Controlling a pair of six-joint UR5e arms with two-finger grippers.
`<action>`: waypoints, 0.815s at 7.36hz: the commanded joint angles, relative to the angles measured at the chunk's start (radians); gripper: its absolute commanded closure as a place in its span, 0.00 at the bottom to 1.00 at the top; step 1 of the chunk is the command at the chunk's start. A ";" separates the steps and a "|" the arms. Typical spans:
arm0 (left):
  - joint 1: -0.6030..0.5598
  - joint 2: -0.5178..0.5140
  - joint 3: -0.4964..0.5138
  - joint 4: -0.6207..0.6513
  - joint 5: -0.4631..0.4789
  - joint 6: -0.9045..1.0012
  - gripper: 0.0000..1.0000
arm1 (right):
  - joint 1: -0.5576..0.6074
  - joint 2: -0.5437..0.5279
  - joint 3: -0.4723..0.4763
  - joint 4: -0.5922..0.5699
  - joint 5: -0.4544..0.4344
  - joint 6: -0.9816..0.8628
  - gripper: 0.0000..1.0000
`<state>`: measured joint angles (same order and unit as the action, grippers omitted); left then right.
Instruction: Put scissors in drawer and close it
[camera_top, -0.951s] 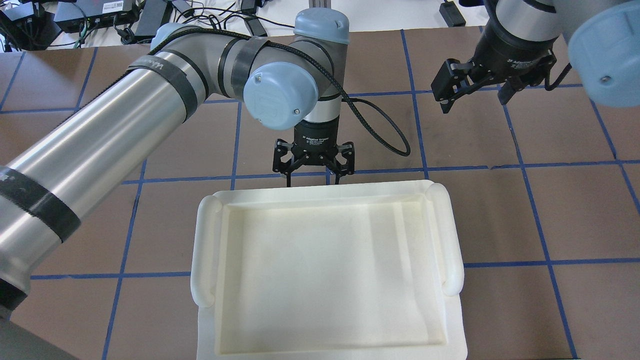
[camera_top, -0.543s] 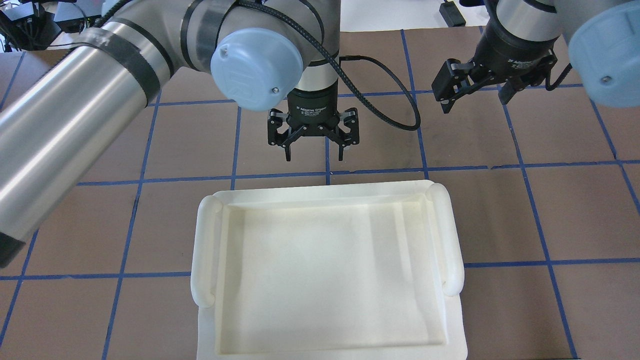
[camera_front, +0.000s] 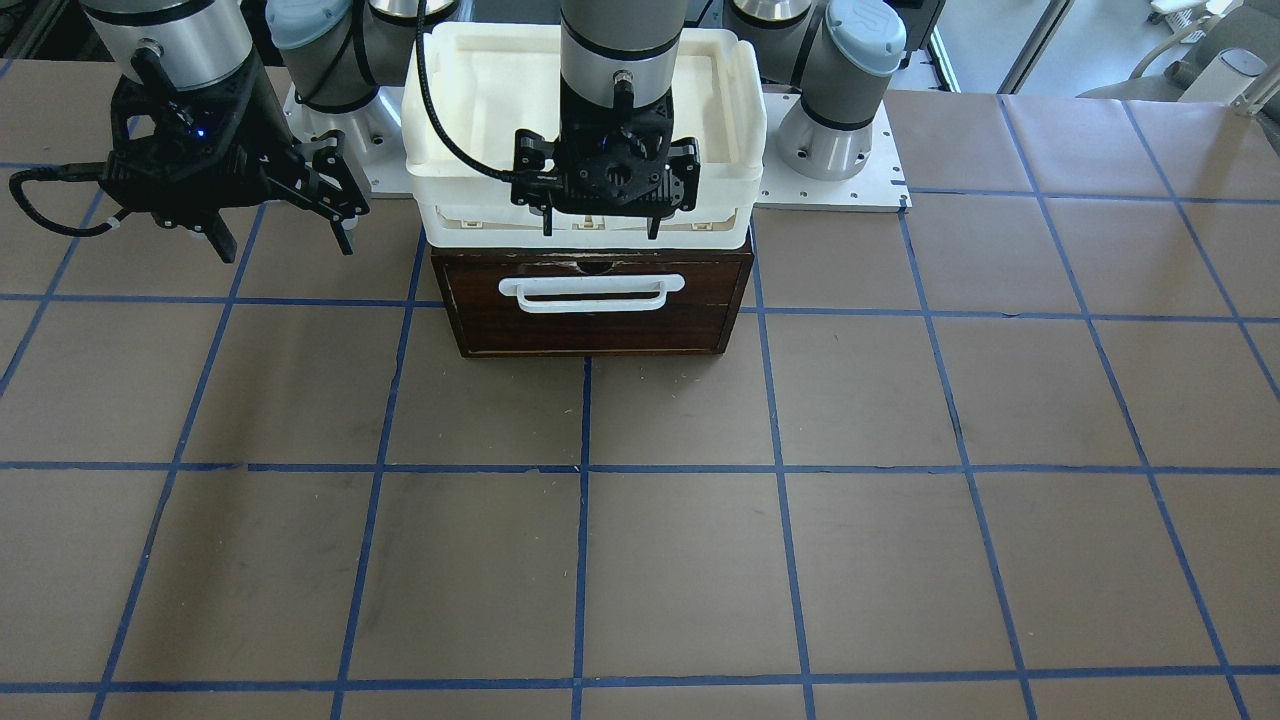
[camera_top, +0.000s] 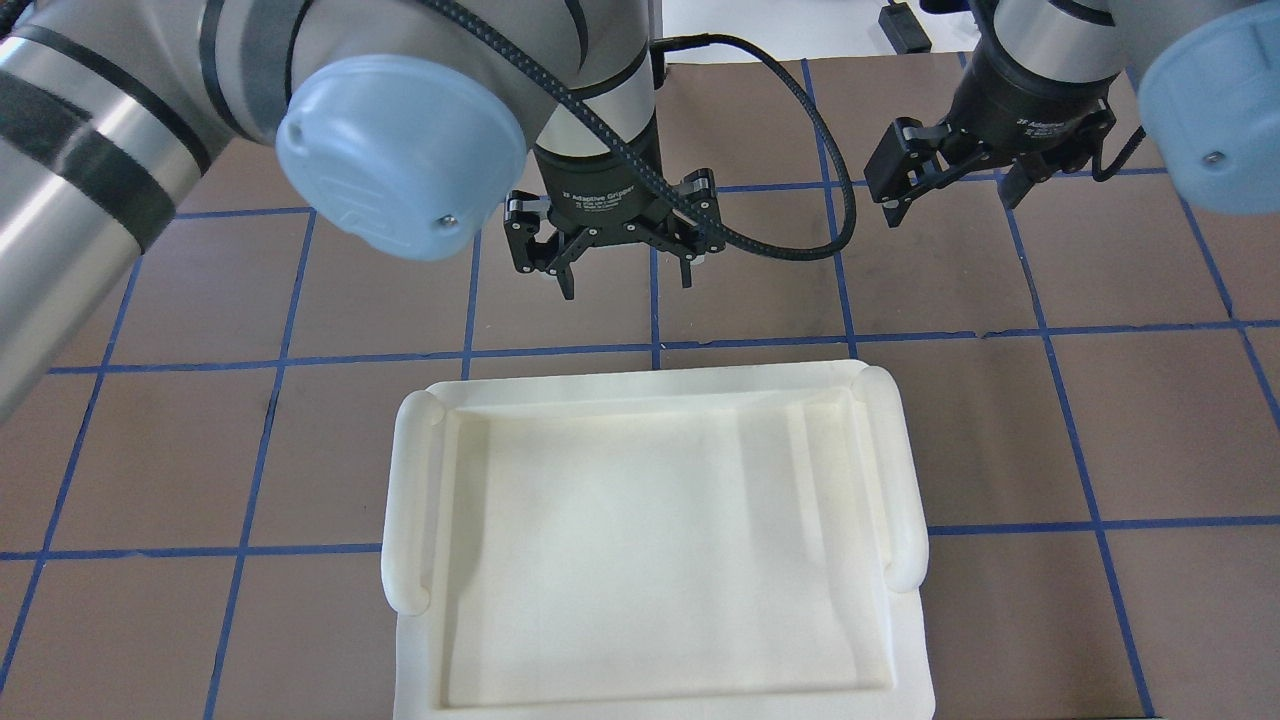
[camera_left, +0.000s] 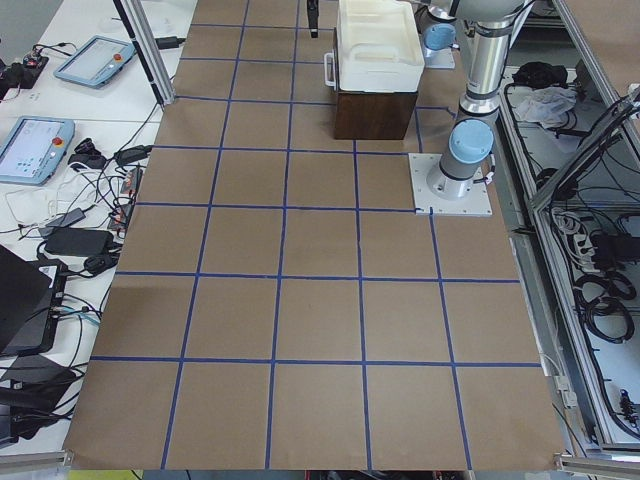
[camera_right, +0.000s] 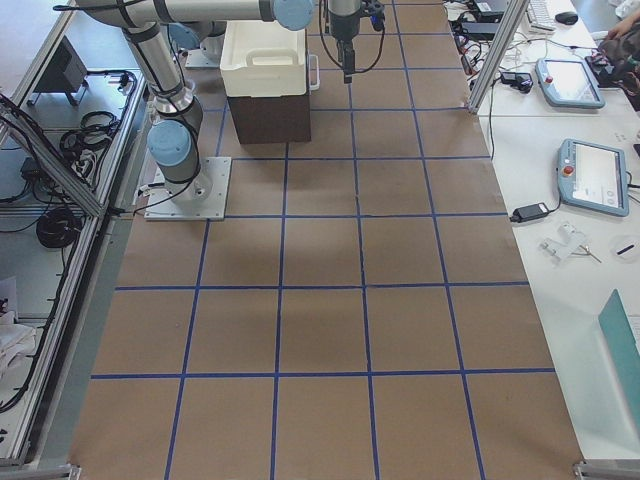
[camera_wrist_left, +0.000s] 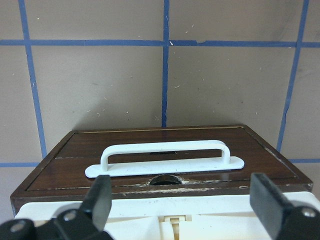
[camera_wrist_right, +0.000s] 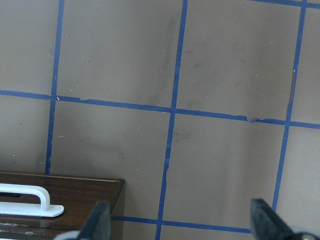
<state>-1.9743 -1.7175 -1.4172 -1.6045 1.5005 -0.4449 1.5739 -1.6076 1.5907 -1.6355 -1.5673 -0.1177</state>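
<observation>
The drawer (camera_front: 590, 325) shows its dark brown front and white bar handle (camera_front: 592, 292); it sits pushed in and its inside is hidden. The scissors are out of view. My left gripper (camera_front: 600, 232) is open and empty, hovering above and just in front of the drawer front, as in the overhead view (camera_top: 628, 288). Its wrist view looks down on the handle (camera_wrist_left: 165, 152) between the open fingers (camera_wrist_left: 100, 195). My right gripper (camera_front: 285, 250) is open and empty, off to the drawer's side above the table, also in the overhead view (camera_top: 947, 205).
A white plastic tray (camera_top: 410, 500) sits on top of the drawer's cabinet and hides it from overhead. The brown table with blue tape lines (camera_front: 700, 560) spreads out in front. The drawer's corner shows in the right wrist view (camera_wrist_right: 75, 200).
My left arm has risen above the drawer front, gripper still open. The right arm has not moved.
</observation>
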 joint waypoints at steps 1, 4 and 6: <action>0.067 0.090 -0.043 -0.006 -0.002 0.061 0.00 | 0.000 0.000 0.000 -0.001 0.001 0.000 0.00; 0.257 0.166 -0.048 -0.014 -0.023 0.276 0.00 | 0.000 0.000 0.000 0.002 0.001 0.001 0.00; 0.307 0.188 -0.048 -0.017 -0.008 0.400 0.00 | 0.000 0.000 0.000 0.002 0.012 0.001 0.00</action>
<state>-1.6990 -1.5474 -1.4643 -1.6196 1.4853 -0.1128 1.5739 -1.6077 1.5907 -1.6351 -1.5569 -0.1140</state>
